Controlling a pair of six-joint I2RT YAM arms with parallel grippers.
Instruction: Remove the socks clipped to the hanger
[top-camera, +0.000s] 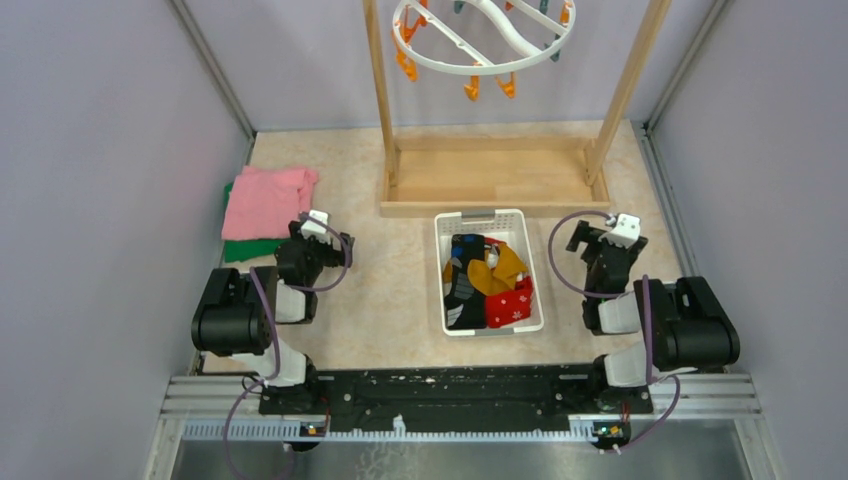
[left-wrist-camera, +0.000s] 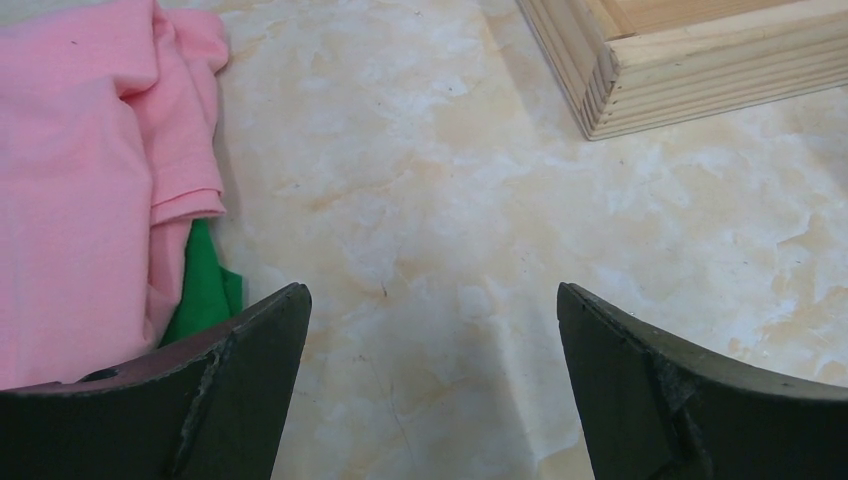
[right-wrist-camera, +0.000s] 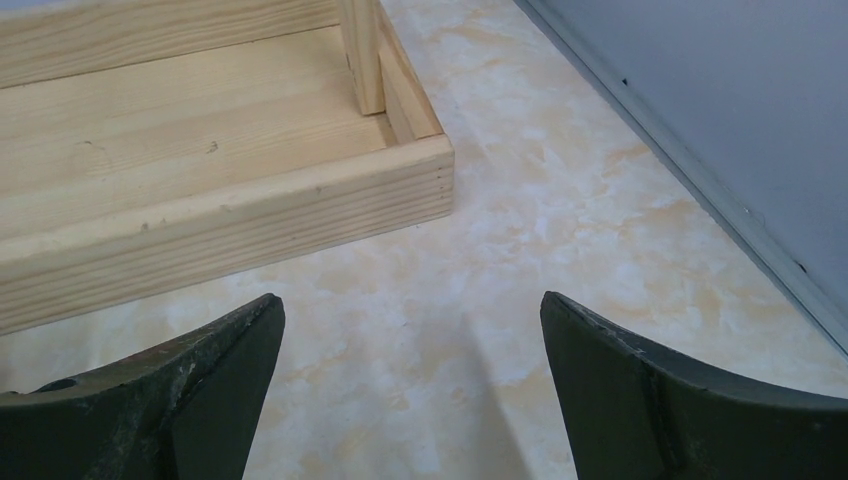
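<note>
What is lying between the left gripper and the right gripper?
The white basket, with socks in it, stands there; the top external view shows it.

A wooden frame (top-camera: 490, 185) stands at the far middle of the marbled worktop (top-camera: 385, 290); a white slotted basket (top-camera: 441, 272) sits just nearer; far left, a folded pink cloth (top-camera: 265, 200) overlaps a green cloth (top-camera: 250, 250).

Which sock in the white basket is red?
The red sock at the basket's near right corner, with white specks; beside it lie a mustard sock and a black sock.
</note>
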